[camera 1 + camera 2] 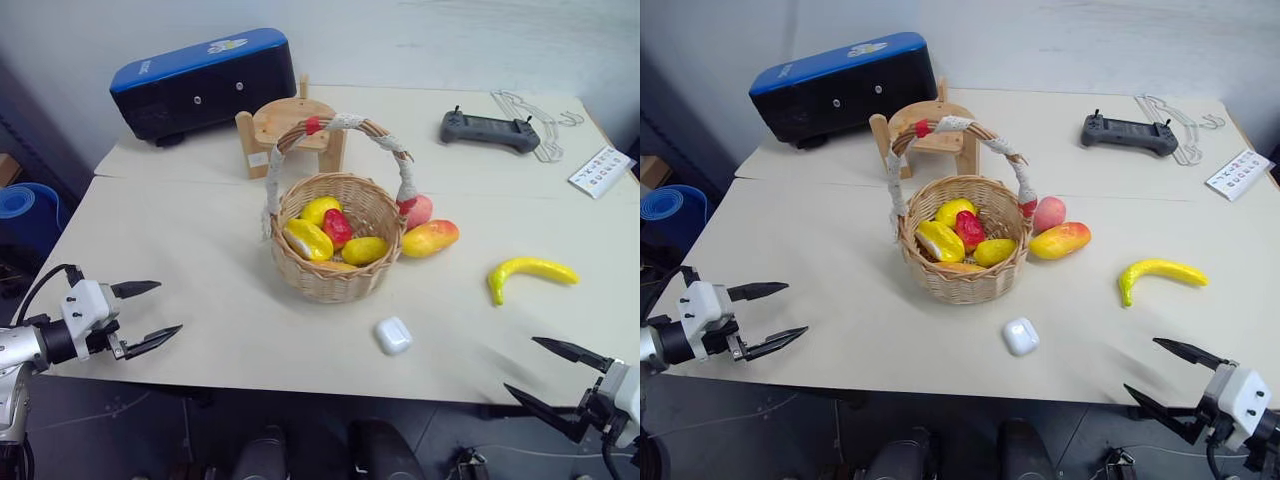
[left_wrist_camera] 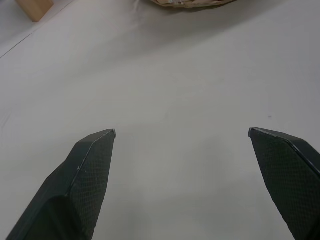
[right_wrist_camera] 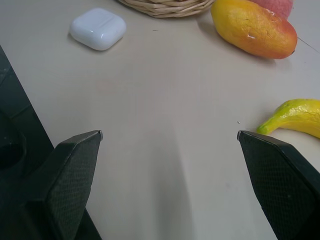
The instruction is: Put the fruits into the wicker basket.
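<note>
Peach (image 1: 421, 209) half-hidden behind basket handle (image 1: 404, 170)

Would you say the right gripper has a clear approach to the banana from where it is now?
Probably yes. The right gripper is open at the table's near edge, and bare tabletop lies between it and the banana. The mango and earbud case sit off to the side.

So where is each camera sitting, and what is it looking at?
Left and right eye views: on the head, looking down over the table and wicker basket; the open left gripper and right gripper show.
Left wrist view: looks along its fingers toward the basket's edge.
Right wrist view: looks along its fingers; shares banana, mango and earbud case with the head.
</note>
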